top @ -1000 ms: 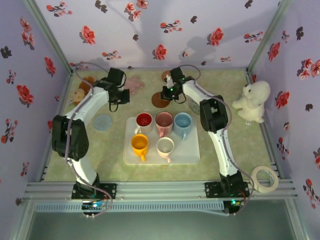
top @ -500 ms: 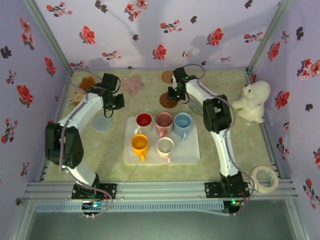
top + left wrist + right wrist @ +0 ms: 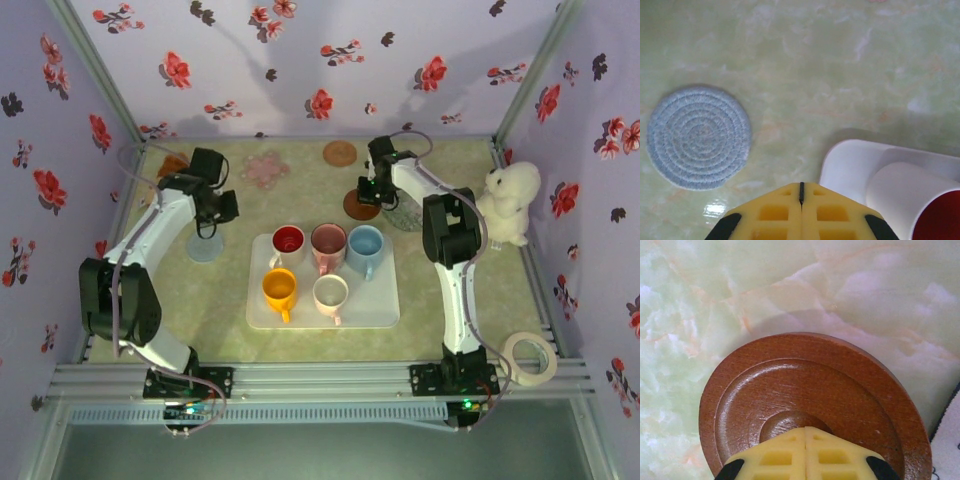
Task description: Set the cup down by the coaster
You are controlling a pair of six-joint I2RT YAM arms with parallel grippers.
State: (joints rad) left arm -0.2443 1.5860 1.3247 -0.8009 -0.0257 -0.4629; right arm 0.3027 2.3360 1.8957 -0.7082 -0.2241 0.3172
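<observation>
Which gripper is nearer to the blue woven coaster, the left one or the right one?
Left. The left gripper is close beside the blue coaster, near the tray corner. The right gripper is far across the table, over the brown wooden coaster.

Both arms reach toward the far side with bent elbows. The left gripper (image 3: 214, 206) points down, its yellow fingers (image 3: 775, 212) pressed together. The right gripper (image 3: 368, 194) also points down, with its fingers (image 3: 832, 456) meeting along a thin seam.
</observation>
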